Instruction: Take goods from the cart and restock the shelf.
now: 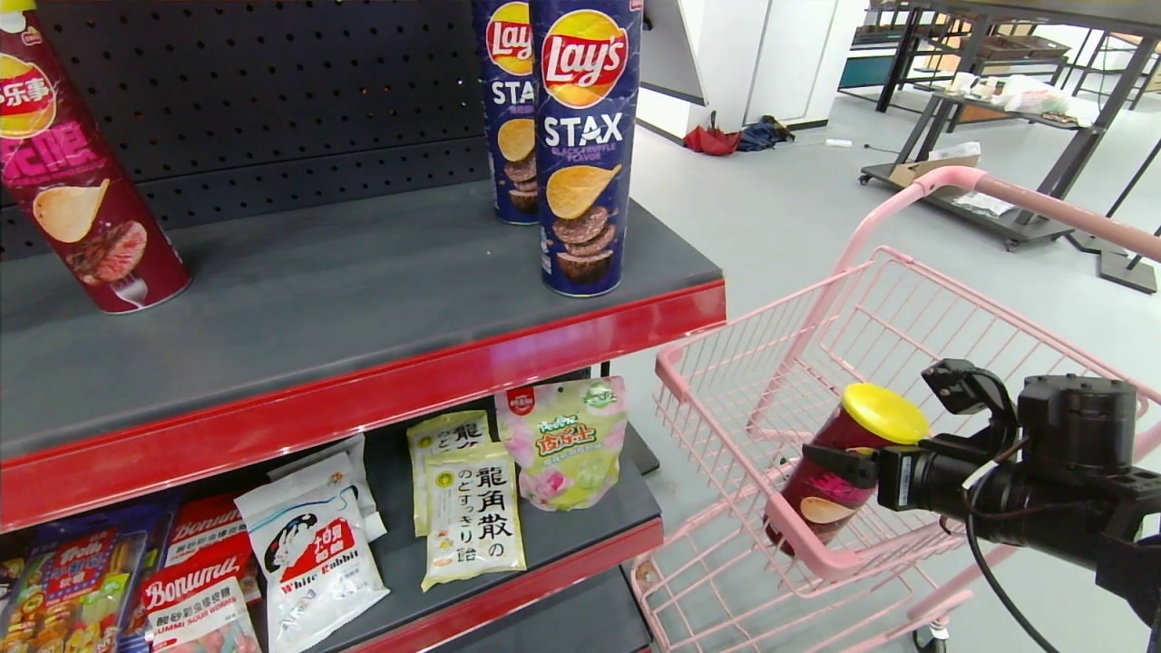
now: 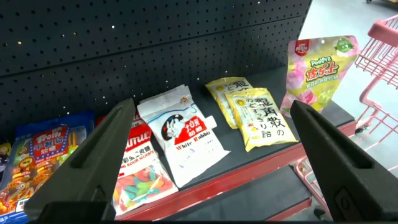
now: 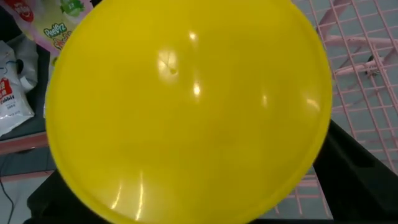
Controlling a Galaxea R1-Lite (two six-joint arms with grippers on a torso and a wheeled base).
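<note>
Pink cart (image 1: 691,410) wire hems the tilted chip can (image 1: 816,508) between the right hand's open fingers — a careless lift could snag the rim — left hand (image 2: 211,124) gapes empty.

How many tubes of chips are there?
4. Two blue tubes stand at the upper shelf's right end, one behind the other. A red tube stands at its left end. A yellow-lidded tube leans in the pink cart, between the right gripper's open jaws. More may be hidden off-picture.

Right wrist view: yellow lid (image 3: 186,106) hides the body of the cart can (image 1: 814,497). Head view: red shelf can (image 1: 77,181) cropped at 10 o'clock, snack bags (image 1: 63,580) at 7.
</note>
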